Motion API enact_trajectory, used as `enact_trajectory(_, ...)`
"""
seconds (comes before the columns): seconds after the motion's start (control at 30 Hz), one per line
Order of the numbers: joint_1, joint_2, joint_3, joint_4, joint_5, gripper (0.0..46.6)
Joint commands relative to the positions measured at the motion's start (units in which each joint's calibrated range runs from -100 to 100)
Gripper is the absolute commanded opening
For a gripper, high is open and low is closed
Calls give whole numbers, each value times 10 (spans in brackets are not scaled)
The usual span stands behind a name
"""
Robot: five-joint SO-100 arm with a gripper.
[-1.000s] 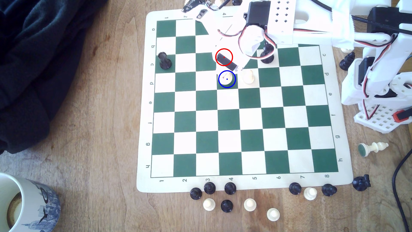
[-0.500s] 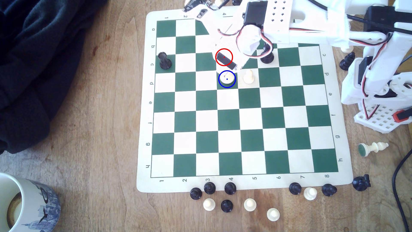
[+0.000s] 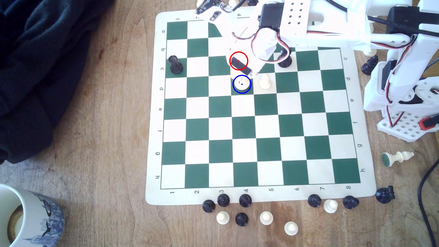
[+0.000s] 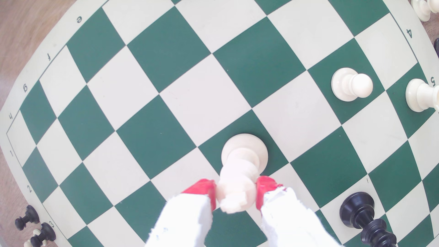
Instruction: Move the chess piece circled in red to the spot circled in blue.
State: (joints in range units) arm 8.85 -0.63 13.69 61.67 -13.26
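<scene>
The chess piece circled in red [image 3: 241,83] is a cream-white piece with a round base. It stands upright inside the spot circled in blue [image 3: 234,92], a dark green square in row d. The red ring itself lies over a black part of my arm one square further back. In the wrist view my gripper [image 4: 236,192] has its red pads [image 4: 202,188] against both sides of the piece's [image 4: 240,171] notched head, and its base rests on the green square [image 4: 273,147]. In the exterior view the gripper [image 3: 244,76] hangs just behind the piece.
A cream pawn [image 3: 264,82] stands one square to the exterior view's right of the piece. A black piece [image 3: 283,60] sits behind it under the arm and another [image 3: 175,64] at the board's left edge. Several loose pieces [image 3: 242,209] line the near edge. A mug [image 3: 23,218] stands at the bottom left.
The upper arm has drifted slightly to the exterior view's left. The cream piece stays inside the blue ring and shows a little more.
</scene>
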Motion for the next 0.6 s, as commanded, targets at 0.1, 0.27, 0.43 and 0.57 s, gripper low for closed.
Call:
enact_trajectory(0.1,-3,-10,0,-11,-1,3)
enact_trajectory(0.27,-1,-5,1,-12,-2,3)
enact_trajectory(0.43,-3,-3,1,-12,-2,51)
enact_trajectory(0.57,-1,-6,1,-12,-2,120)
